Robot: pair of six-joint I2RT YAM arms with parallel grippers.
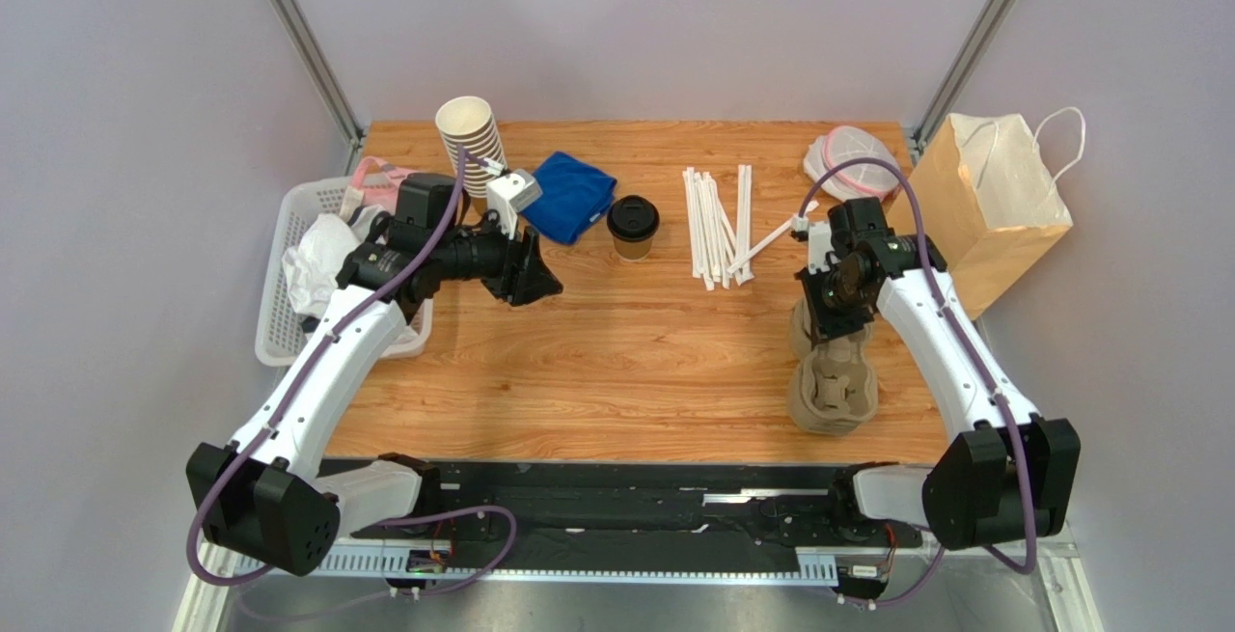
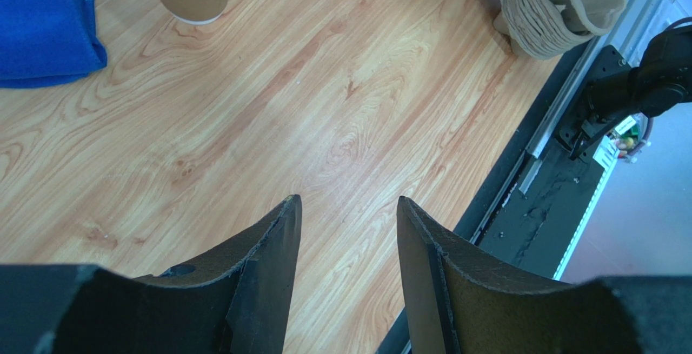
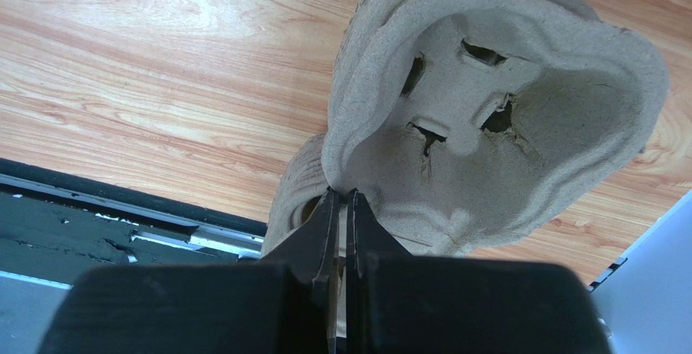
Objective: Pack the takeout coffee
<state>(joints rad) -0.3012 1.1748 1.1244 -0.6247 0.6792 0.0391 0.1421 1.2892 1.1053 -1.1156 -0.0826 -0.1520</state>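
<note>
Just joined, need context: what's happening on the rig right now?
The right arm's fingers are shut on the rim of the top moulded brown pulp cup carrier in the stack on the wooden table. The left fingers hang open and empty above the table. The brown paper coffee cup with black lid stands untouched mid-table.
</note>
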